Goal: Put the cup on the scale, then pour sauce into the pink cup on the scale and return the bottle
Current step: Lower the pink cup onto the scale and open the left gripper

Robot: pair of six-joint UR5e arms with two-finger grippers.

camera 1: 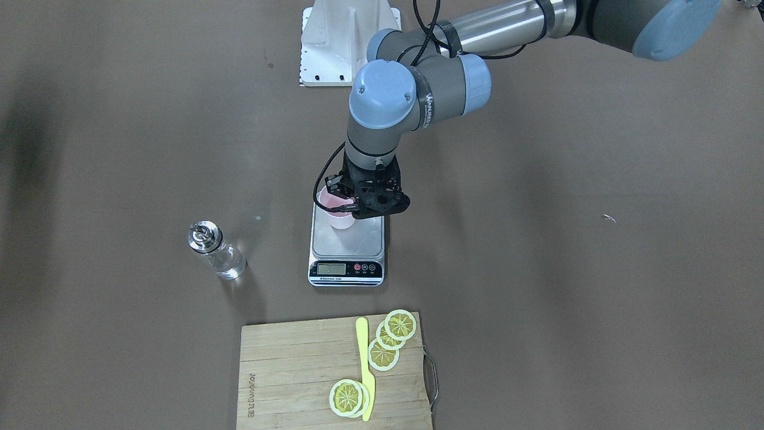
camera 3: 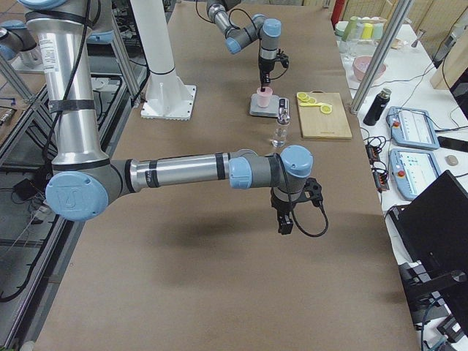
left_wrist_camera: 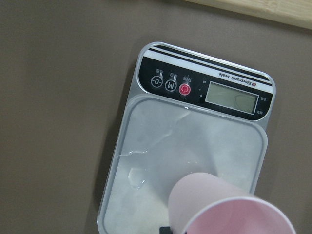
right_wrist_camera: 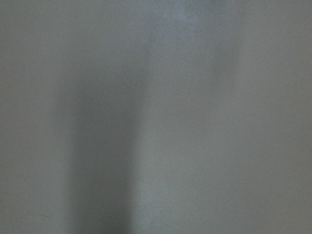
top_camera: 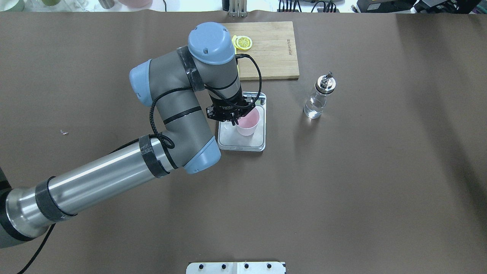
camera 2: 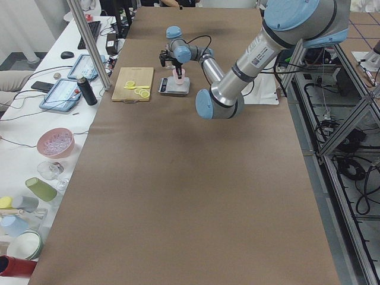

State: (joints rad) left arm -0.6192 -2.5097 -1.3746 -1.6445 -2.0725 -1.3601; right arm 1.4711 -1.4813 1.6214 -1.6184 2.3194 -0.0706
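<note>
The pale pink cup (camera 1: 341, 218) (top_camera: 248, 124) is at the robot-side end of the silver scale (camera 1: 360, 240) (top_camera: 243, 144), its base over the platform (left_wrist_camera: 165, 146). My left gripper (camera 1: 348, 204) (top_camera: 234, 118) comes down from above and is shut on the cup's rim (left_wrist_camera: 234, 209). I cannot tell whether the cup's base touches the platform. The clear glass bottle (camera 1: 216, 251) (top_camera: 319, 97) with a metal pourer stands upright on the table beside the scale, clear sauce in its lower part. My right gripper (camera 3: 284, 225) hangs over bare table far from these; whether it is open or shut I cannot tell.
A wooden cutting board (camera 1: 286, 370) (top_camera: 271, 49) with lemon slices (camera 1: 393, 335) and a yellow knife (camera 1: 364, 365) lies beyond the scale's display end. A white mount plate (camera 1: 343, 42) sits by the robot. Brown table stretches to either side.
</note>
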